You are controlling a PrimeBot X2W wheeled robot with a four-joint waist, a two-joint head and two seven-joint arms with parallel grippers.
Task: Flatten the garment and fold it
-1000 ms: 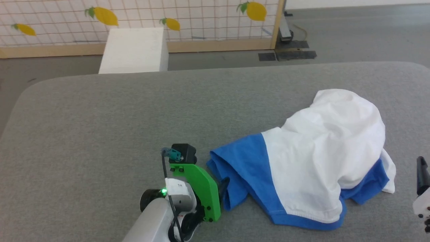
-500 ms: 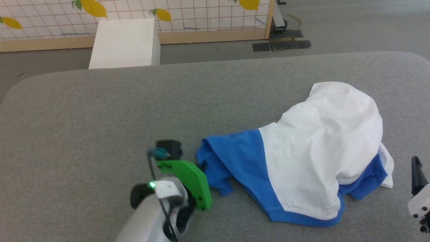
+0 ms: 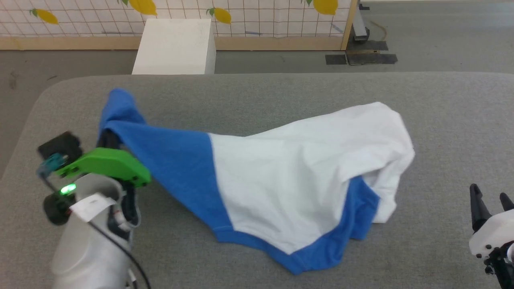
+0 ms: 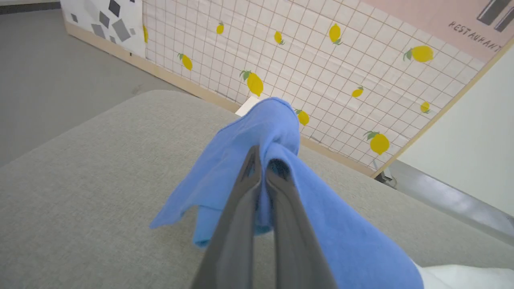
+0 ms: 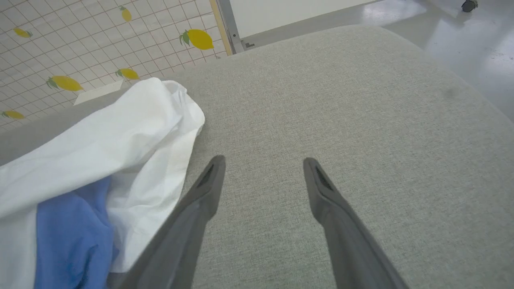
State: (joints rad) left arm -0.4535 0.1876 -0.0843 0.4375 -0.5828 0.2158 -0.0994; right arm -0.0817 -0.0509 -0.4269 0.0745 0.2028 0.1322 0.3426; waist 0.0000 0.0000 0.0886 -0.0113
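Note:
The garment [image 3: 281,168], white in the body with blue sleeves, stretches across the grey padded table [image 3: 257,92] from the far left to the right of middle. My left gripper [image 4: 263,160] is shut on a bunch of blue sleeve cloth [image 4: 265,124] and holds it lifted above the table near the left edge; in the head view that blue end [image 3: 120,110] rises above the green wrist bracket [image 3: 108,164]. My right gripper [image 5: 263,164] stands open over bare table to the right of the garment's white edge [image 5: 160,116], with nothing between its fingers [image 3: 476,200].
A white box [image 3: 174,46] stands on the floor beyond the table's far edge. Behind it runs a lemon-patterned grid panel [image 3: 257,16] with a wooden frame. Dark floor plates [image 3: 361,58] lie at the back right. Bare table lies right of the garment.
My left gripper has closed on the blue sleeve and pulled it up and far to the left, stretching the bunched garment out across the table. The head camera also shifted.

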